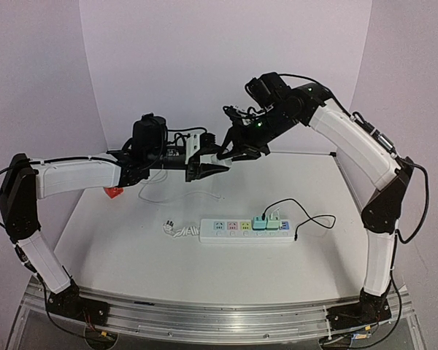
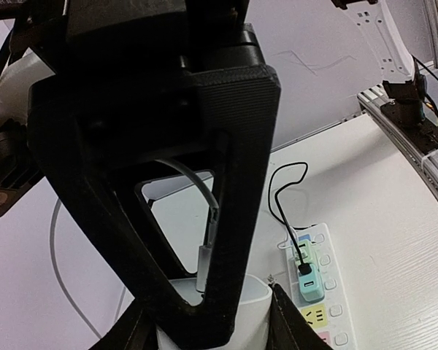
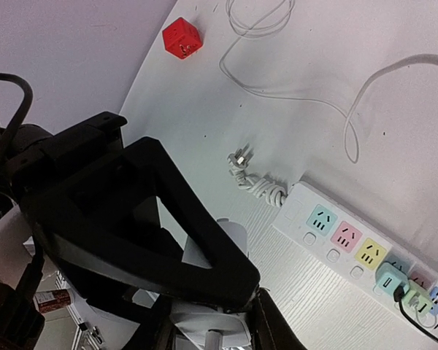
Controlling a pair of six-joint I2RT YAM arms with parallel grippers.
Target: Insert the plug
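Left gripper [image 1: 210, 170] and right gripper [image 1: 239, 152] both look clamped on the white plug [image 1: 222, 155], high above the table [image 1: 131, 248]. Below, we see the power strip [image 1: 210, 238] with two adapters [image 1: 260, 223] in its right-hand sockets.

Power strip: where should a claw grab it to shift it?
Pinch the strip across its narrow width near the bare left end, coming straight down. It lies flat, and the adapters crowd its right end.
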